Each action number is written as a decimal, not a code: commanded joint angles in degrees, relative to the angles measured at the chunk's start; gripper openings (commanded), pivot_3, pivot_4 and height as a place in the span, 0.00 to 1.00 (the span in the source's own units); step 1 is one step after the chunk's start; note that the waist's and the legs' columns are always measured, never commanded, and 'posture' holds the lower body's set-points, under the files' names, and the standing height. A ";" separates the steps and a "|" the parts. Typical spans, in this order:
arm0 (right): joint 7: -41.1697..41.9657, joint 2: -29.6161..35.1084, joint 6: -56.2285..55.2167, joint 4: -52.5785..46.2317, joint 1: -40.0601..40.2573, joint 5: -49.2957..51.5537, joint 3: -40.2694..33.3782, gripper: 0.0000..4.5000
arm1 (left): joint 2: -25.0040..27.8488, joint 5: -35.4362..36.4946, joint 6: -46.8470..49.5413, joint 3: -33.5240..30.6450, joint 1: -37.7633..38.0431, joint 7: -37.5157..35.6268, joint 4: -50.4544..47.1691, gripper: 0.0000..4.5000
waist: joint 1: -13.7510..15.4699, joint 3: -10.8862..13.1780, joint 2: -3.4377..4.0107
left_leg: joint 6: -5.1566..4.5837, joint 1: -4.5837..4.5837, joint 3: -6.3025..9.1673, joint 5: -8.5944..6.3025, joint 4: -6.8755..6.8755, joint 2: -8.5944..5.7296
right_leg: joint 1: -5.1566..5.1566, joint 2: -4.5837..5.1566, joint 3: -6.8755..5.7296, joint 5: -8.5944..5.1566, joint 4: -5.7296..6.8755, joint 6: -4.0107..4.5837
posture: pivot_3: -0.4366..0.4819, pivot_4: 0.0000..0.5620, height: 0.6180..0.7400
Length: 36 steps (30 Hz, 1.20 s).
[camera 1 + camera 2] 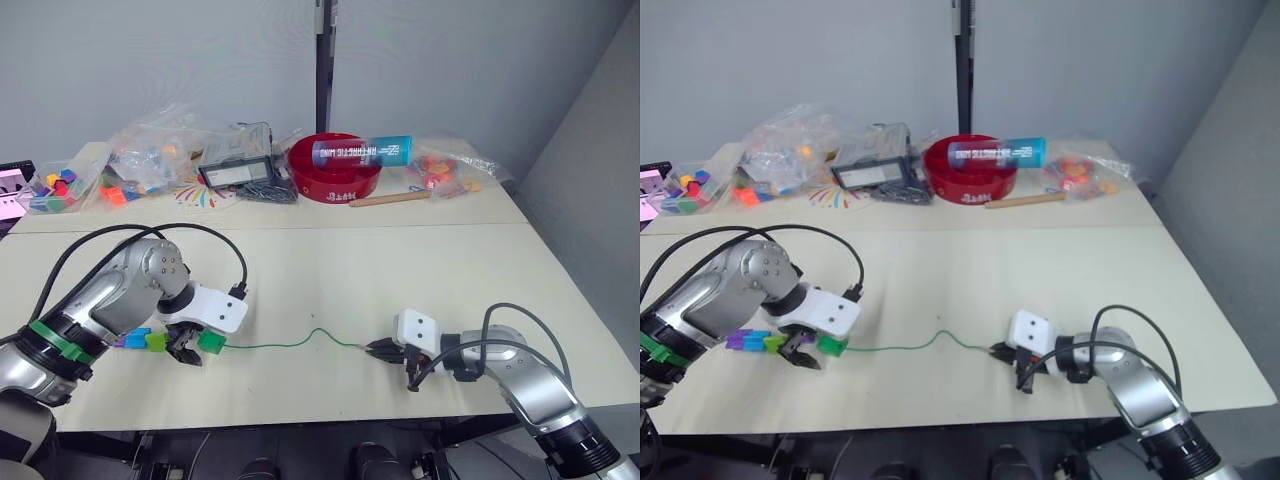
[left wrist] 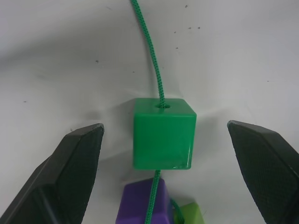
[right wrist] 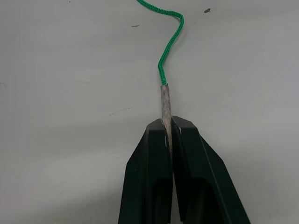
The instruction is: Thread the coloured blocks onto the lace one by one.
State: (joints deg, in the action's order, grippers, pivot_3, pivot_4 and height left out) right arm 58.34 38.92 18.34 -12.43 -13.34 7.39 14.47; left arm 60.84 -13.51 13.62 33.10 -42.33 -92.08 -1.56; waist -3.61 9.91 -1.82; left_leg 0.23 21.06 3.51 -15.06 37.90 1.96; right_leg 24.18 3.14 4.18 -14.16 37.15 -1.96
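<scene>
From the head cameras my left end effector (image 1: 186, 349) partly covers the threaded blocks, so I can only pick out a purple block (image 1: 737, 340), a blue block (image 1: 137, 338) and a light green block (image 1: 157, 341) in a row under the wrist; a fifth I cannot confirm. In the left wrist view the purple and light green cubes are cut off at the frame edge.

The dark green block (image 2: 163, 133) sits on the table (image 1: 330, 270) with the lace (image 2: 149, 49) passing through its hole. It lies between the left end effector's fingers (image 2: 60, 179), which are spread wide and stand clear of it on both sides, not touching. It is the end cube of the row, just beside the purple one in the wrist view.

The lace (image 1: 300, 340) runs loosely across the table from that block towards my right end effector (image 1: 381, 350), with one small hump along the way. The right fingers (image 3: 149, 182) are pressed together on the lace's pale stiff tip (image 3: 165, 100), part of which pokes out beyond the fingertips.

At the far side of the table, a red bowl (image 1: 335, 175) carries a blue-capped tube (image 1: 362, 152) lying across it. Clear bags (image 1: 150, 155) hold mixed coloured pieces; what else is inside them I cannot tell.
</scene>
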 commanded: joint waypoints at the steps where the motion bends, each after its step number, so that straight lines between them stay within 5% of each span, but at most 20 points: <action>1: -0.04 -0.37 0.92 -0.68 0.58 -0.09 1.09 0.00 | -0.38 -1.77 0.21 -1.22 1.21 0.30 -1.86 0.99 | 0.06 -0.01 -0.01 | 0.00 0.00 0.00 0.00 0.00 0.00 | 0.00 0.00 0.00 0.00 0.00 0.00 | 0.48 0.27 0.92; 12: 0.12 -0.16 1.07 -0.65 0.34 -0.08 0.90 0.00 | -1.02 -4.63 -2.49 -2.75 4.08 1.27 -1.15 0.27 | -0.07 -0.02 -0.01 | 0.00 -0.03 0.00 0.00 0.00 0.00 | -0.03 0.00 0.00 0.00 0.01 0.01 | 0.48 0.27 0.92; 36: 2.61 7.96 -10.89 16.63 -2.02 -3.38 -3.04 0.00 | 6.74 -6.36 -0.40 -9.47 11.92 2.62 8.97 0.27 | -0.35 -0.07 0.04 | -0.02 -0.65 -0.07 -0.01 0.00 0.00 | -0.59 0.02 0.05 0.00 0.03 0.02 | 0.48 0.27 0.92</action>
State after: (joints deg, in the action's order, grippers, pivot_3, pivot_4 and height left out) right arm 61.87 45.30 6.78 0.98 -16.23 7.46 11.66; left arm 65.70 -17.13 12.84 23.09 -32.17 -89.94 4.48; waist -3.96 9.84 -1.78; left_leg 0.18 20.22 3.42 -15.09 37.87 1.96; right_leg 23.37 3.16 4.23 -14.17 37.14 -1.95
